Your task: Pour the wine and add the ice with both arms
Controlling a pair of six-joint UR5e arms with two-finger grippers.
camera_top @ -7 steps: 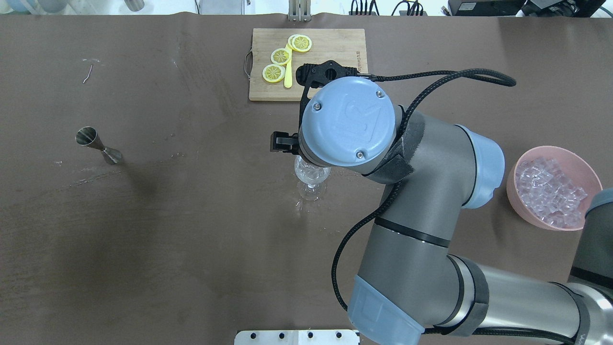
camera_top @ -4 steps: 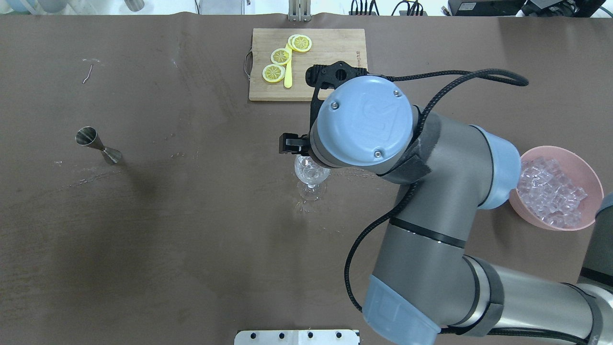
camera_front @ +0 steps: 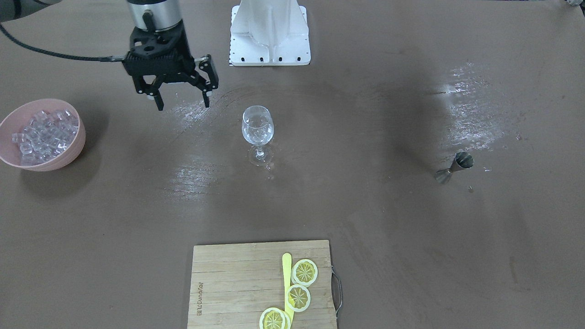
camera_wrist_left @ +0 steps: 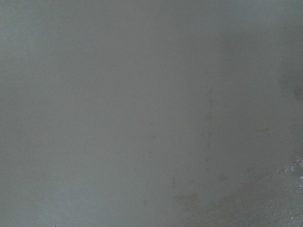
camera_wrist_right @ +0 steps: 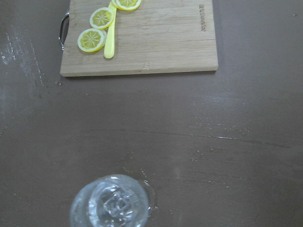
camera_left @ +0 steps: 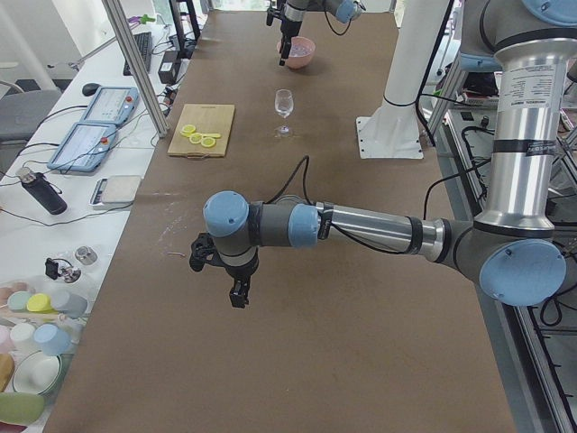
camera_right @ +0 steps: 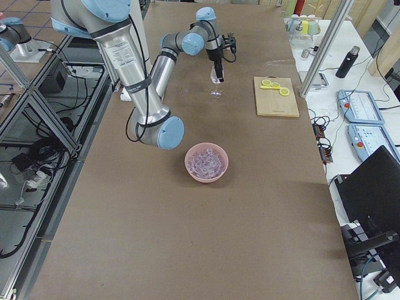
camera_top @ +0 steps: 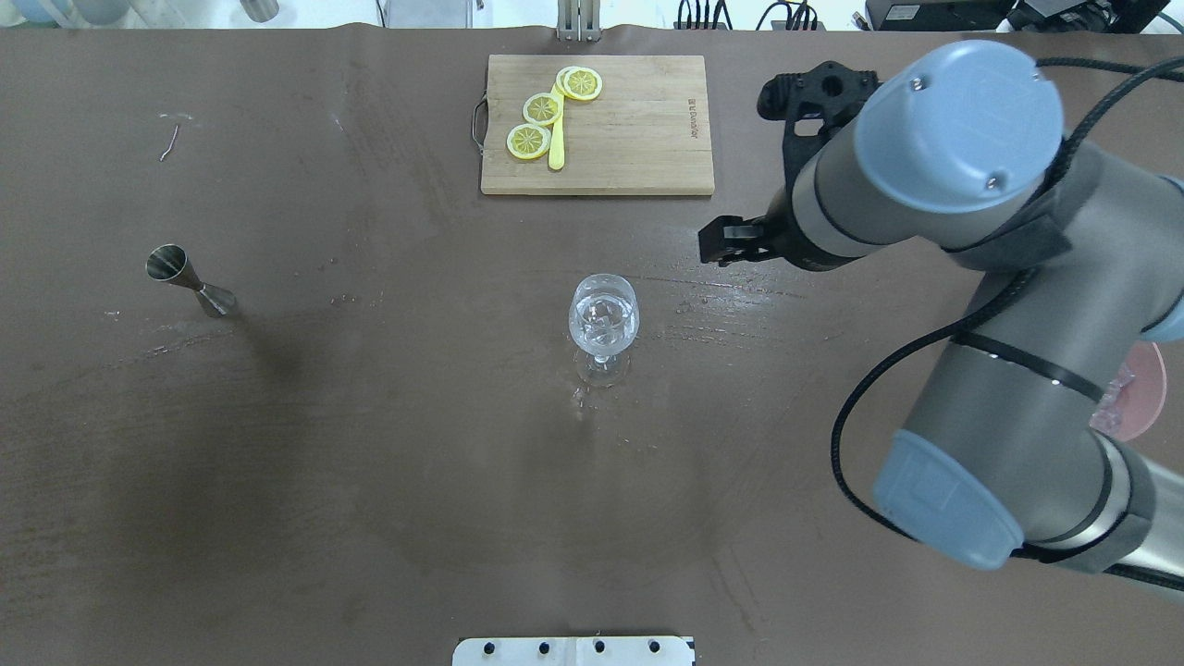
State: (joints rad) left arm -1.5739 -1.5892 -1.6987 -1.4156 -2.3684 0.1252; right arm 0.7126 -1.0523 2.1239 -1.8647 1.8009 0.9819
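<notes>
Toward the upper left of the front-facing view, the right arm (camera_front: 153,16) hangs above the table (camera_front: 411,251) with its jaws spread apart and empty. It sits between the pink bowl (camera_front: 73,153) at the left edge and the wine glass (camera_front: 257,128) at centre. The bowl is heaped with ice (camera_front: 43,132), and a few cubes lie in the upright glass. Seen from the left end, the left arm (camera_left: 361,227) reaches low over the table; whether its jaws are apart cannot be told.
</notes>
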